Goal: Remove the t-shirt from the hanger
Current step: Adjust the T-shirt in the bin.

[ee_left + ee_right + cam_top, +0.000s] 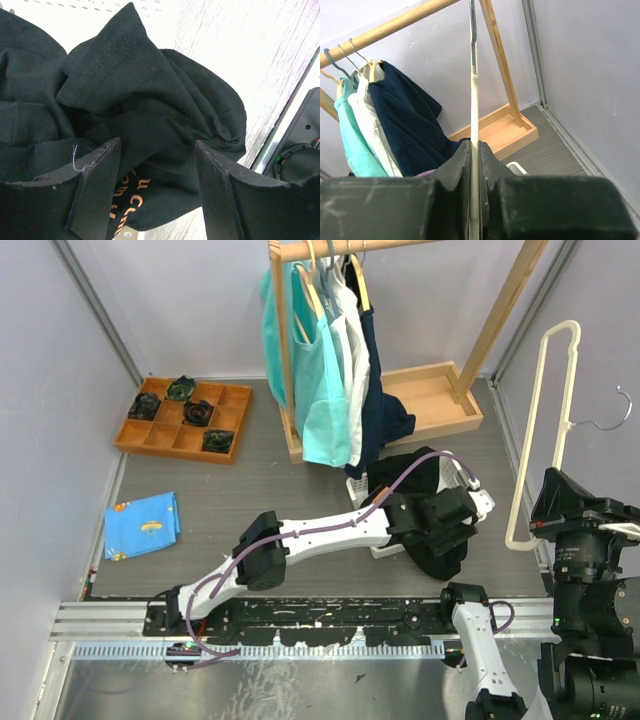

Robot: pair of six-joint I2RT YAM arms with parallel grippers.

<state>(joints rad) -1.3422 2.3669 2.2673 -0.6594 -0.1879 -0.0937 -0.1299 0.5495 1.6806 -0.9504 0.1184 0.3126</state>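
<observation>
shirt lay soft, limp, toward table's right edge; grip a bunched fold | left pincer stood wide over it | right pincer clamped hanger

Finding: one marking only, orange printed lettering on the black t-shirt, seen in the left wrist view. Two partial rows run sideways. Possibly "u", "C" and "m" among the letters; cloth folds cover the remainder. No whole word legible.
</observation>
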